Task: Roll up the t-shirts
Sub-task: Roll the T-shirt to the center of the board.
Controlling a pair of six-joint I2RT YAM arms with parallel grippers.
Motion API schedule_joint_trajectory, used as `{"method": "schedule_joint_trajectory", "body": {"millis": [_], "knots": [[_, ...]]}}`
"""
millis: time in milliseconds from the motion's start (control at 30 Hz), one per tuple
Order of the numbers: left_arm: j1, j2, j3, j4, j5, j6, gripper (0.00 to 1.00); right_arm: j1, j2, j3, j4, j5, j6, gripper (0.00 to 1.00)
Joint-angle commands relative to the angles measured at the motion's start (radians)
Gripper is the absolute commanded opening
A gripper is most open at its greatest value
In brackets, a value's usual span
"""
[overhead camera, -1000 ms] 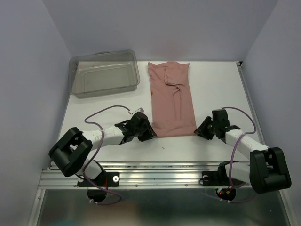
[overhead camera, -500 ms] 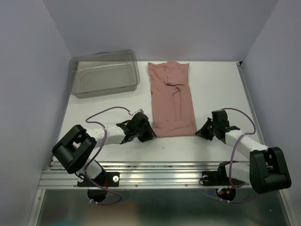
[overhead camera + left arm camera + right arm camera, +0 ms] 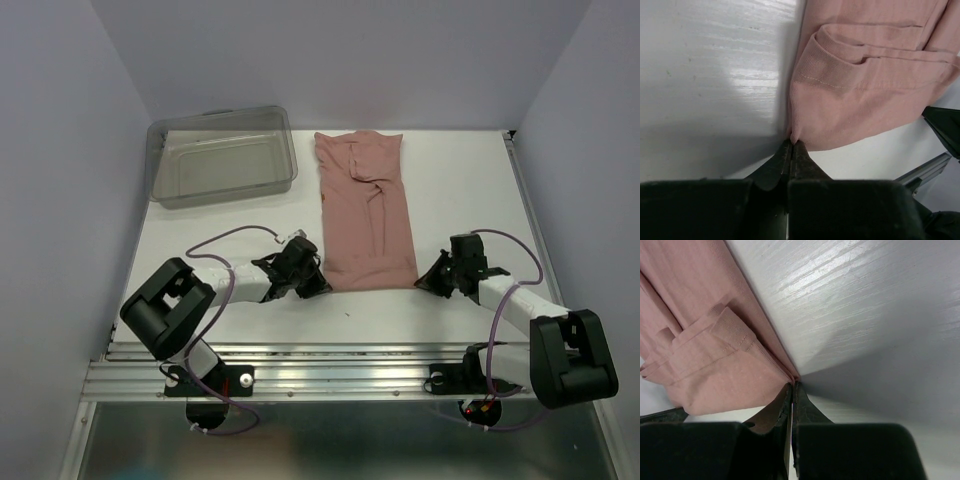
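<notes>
White table [image 3: 460,190] between pale lilac walls, seen from above. I see the dusty-pink t-shirt [image 3: 367,210] folded into a long strip, running from the centre toward 12 o'clock. My left gripper [image 3: 318,282] is pinched tight on its 7 o'clock corner, and my right gripper [image 3: 425,281] is pinched tight on its 5 o'clock corner. A clear grey bin [image 3: 222,155] sits at 10 o'clock.

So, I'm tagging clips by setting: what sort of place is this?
Probably a robot lab cell: white table boxed by blank lilac walls, aluminium mounting rail along its near edge.
</notes>
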Motion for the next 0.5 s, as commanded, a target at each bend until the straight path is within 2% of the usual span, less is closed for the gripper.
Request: {"method": "schedule_joint_trajectory", "body": {"millis": [0, 467], "knots": [[0.008, 0.015, 0.066, -0.018, -0.018, 0.037, 0.00, -0.007, 0.012, 0.010, 0.002, -0.005, -0.023, 0.01], [0.014, -0.014, 0.148, -0.161, 0.080, 0.072, 0.00, -0.007, -0.098, -0.020, -0.093, -0.051, -0.046, 0.01]]}}
